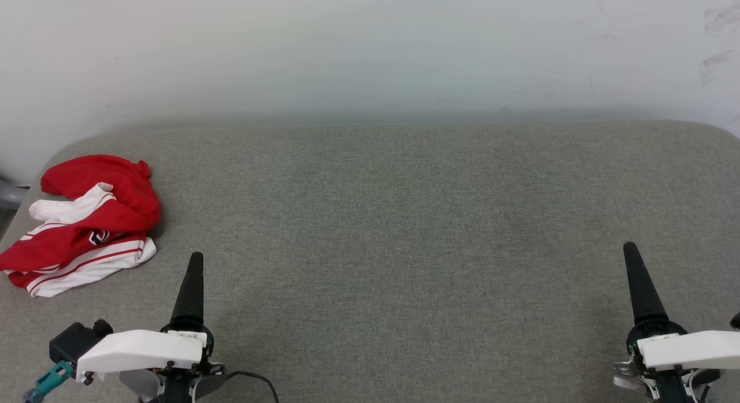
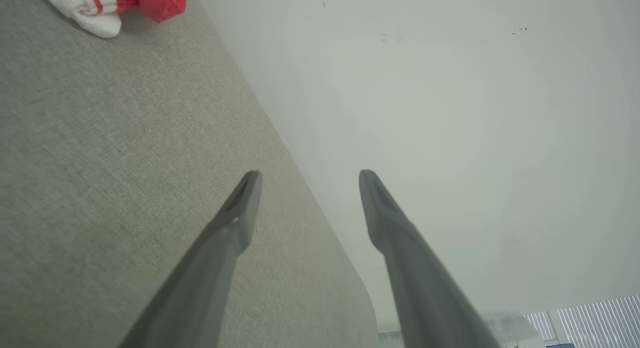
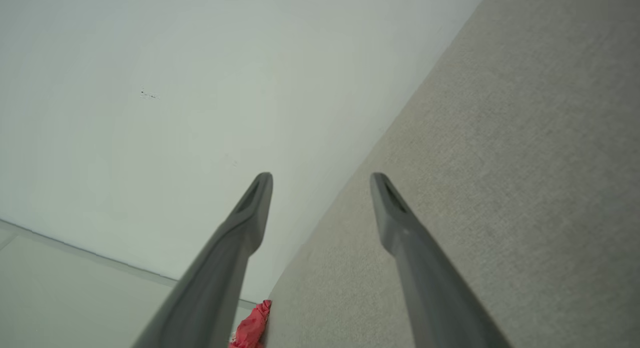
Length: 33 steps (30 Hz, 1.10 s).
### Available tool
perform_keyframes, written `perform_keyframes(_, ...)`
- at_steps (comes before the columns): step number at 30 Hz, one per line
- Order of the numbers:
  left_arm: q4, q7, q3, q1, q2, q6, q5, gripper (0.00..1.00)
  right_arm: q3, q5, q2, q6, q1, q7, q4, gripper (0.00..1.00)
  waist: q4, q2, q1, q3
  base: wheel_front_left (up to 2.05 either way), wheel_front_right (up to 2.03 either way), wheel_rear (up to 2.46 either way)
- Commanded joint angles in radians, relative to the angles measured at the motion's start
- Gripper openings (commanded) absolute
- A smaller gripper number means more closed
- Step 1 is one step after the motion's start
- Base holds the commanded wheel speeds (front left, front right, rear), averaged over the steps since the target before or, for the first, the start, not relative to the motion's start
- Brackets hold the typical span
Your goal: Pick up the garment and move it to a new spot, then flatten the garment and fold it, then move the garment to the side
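Observation:
The garment (image 1: pixel 87 224), a red T-shirt with white sleeves and striped trim, lies crumpled at the far left of the grey table (image 1: pixel 393 229). A corner of the garment (image 2: pixel 115 6) shows at the top left of the left wrist view, and a red scrap of the garment (image 3: pixel 251 328) at the bottom of the right wrist view. My left gripper (image 1: pixel 193 264) hovers near the table's front, just right of the garment and apart from it. In its own view the left gripper (image 2: pixel 307 180) is open and empty. My right gripper (image 1: pixel 631 255) stands at the front right, and the right gripper (image 3: pixel 320 183) is open and empty.
A pale wall (image 1: pixel 370 50) rises directly behind the table's back edge. The table's corners are rounded, and its left edge runs close beside the garment. A grey pipe-like object (image 1: pixel 8 192) shows beyond the left edge.

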Motion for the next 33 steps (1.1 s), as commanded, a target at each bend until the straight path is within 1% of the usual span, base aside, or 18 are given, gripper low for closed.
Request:
perform_keyframes(1,-0.033,-0.013,-0.010,-0.010,0.002,0.016,0.061,1.00,0.004,-0.062,-0.001,0.000,-0.005,-0.014,-0.037,1.00,0.000,0.0000,0.0000,0.001,0.00,0.00,0.00)
perform_keyframes(10,-0.067,-0.046,-0.047,0.000,0.002,0.068,0.264,1.00,0.027,-0.276,-0.001,0.000,0.007,-0.046,-0.086,1.00,0.001,0.0000,0.0000,0.004,0.00,0.00,0.00)
perform_keyframes(15,-0.074,-0.064,-0.061,0.002,0.003,0.085,0.366,1.00,0.035,-0.380,-0.001,0.000,0.018,-0.064,-0.095,1.00,0.002,0.0000,0.0000,0.004,0.00,0.00,0.00)
perform_keyframes(20,-0.083,-0.080,-0.073,0.008,0.003,0.101,0.445,1.00,0.037,-0.463,-0.001,0.000,0.024,-0.081,-0.106,1.00,0.003,0.0000,0.0000,0.005,0.00,0.00,0.00)
perform_keyframes(21,-0.083,-0.080,-0.073,0.008,0.003,0.101,0.445,1.00,0.037,-0.463,-0.001,0.000,0.024,-0.081,-0.106,1.00,0.003,0.0000,0.0000,0.005,0.00,0.00,0.00)
perform_keyframes(33,-0.093,-0.116,-0.105,0.021,0.010,0.124,0.625,1.00,0.047,-0.648,-0.001,0.000,0.042,-0.116,-0.118,1.00,0.003,0.0000,0.0000,0.005,0.00,0.00,0.00)
